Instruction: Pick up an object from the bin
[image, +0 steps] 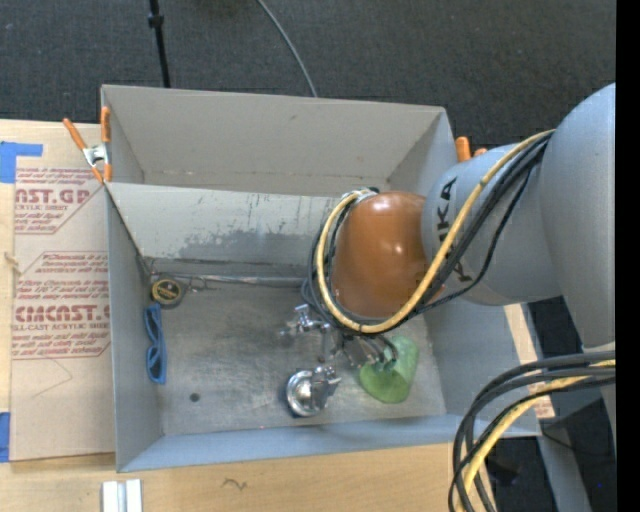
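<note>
Orange wrist cover (375, 255) hides my gripper (335, 352); can't tell if open/shut. Silver round obj (305, 392) & green lump (390, 375) crowd it, bin (220, 360) front-right. Risk: nudging either away, shiny one slipping.

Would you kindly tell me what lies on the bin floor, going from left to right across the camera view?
blue plastic piece by the left wall → shiny silver round thing near the front wall → green thing towards the right wall
</note>
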